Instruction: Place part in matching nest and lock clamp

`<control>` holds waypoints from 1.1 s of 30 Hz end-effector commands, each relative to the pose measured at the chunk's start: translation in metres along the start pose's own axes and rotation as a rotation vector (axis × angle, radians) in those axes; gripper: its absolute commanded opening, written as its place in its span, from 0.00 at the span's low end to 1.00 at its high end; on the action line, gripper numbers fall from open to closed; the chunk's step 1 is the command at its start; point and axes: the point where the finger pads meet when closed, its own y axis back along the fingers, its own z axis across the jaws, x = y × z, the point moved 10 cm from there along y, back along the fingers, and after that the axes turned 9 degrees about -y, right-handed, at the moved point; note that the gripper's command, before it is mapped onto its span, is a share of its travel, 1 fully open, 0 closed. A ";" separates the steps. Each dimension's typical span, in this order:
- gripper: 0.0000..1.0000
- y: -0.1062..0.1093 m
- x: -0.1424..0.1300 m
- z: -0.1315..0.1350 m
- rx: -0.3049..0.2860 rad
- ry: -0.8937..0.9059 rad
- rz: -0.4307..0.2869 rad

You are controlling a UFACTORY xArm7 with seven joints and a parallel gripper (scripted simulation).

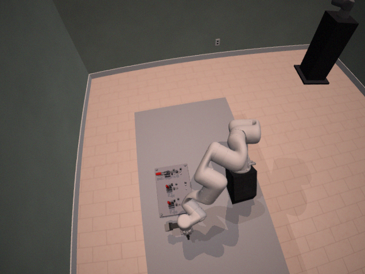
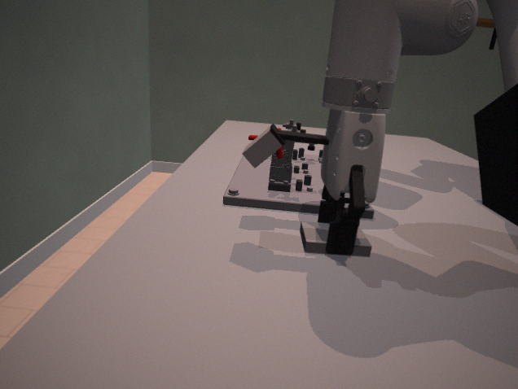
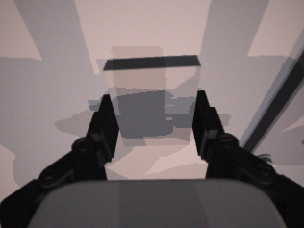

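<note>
The part, a flat grey block [image 2: 314,234] [image 3: 155,102], lies on the table beside the fixture's near edge. My gripper [image 1: 188,236] [image 2: 334,225] [image 3: 154,106] points down and is shut on the part, with one finger at each of two opposite sides. In the top view the arm hides the part. The fixture plate [image 1: 162,206] [image 2: 255,202] carries three nests in a row. The far clamp's red handle [image 1: 158,173] [image 2: 252,137] reaches out to the left. The middle red handle [image 1: 167,186] and near red handle [image 1: 169,202] look shorter from above. I cannot tell whether any clamp is locked.
The wrist camera's box [image 1: 167,226] [image 2: 262,146] sticks out from the hand, left of it, at about the clamps' side. Stop blocks and small posts stand on the plate. The arm's black pedestal [image 1: 241,185] stands to the right of the fixture.
</note>
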 end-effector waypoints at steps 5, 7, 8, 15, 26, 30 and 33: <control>0.00 0.002 0.001 -0.001 0.004 0.000 0.003; 0.00 0.002 0.001 -0.001 0.004 0.000 0.003; 0.00 0.002 0.001 -0.001 0.004 0.000 0.003; 0.00 0.005 0.001 -0.001 0.004 0.000 0.003; 0.00 0.022 0.001 -0.001 0.004 0.000 0.003; 0.00 0.035 0.001 -0.001 0.004 0.000 0.003; 0.00 0.046 0.001 -0.001 0.004 0.000 0.003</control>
